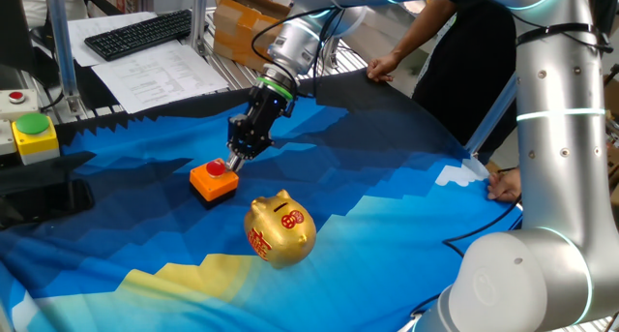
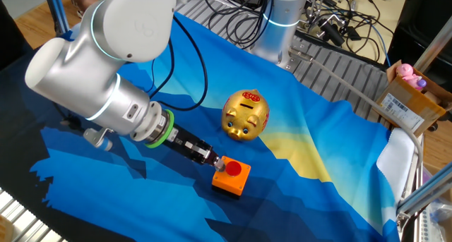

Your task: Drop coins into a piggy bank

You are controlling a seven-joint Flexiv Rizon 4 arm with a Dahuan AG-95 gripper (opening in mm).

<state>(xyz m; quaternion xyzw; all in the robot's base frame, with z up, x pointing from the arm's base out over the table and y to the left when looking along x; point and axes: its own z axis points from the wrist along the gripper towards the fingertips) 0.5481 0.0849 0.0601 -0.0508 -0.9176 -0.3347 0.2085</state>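
Observation:
The gold piggy bank (image 1: 280, 230) stands upright on the blue cloth, slot on top; it also shows in the other fixed view (image 2: 246, 116). A red push-button sits on top of an orange square box (image 1: 213, 183) to the pig's left, and shows in the other fixed view (image 2: 236, 169) on the box (image 2: 232, 180). My gripper (image 1: 233, 159) is tilted down with its fingertips at the button's edge, also in the other fixed view (image 2: 219, 163). The fingers look close together; I cannot tell whether they grip the button.
A green push-button on a yellow box (image 1: 35, 134) sits at the left edge. A keyboard (image 1: 140, 32) and papers lie behind. A person's hands (image 1: 382, 69) rest on the cloth's far edge. A cardboard box (image 2: 413, 101) and cables (image 2: 240, 27) lie beyond the cloth.

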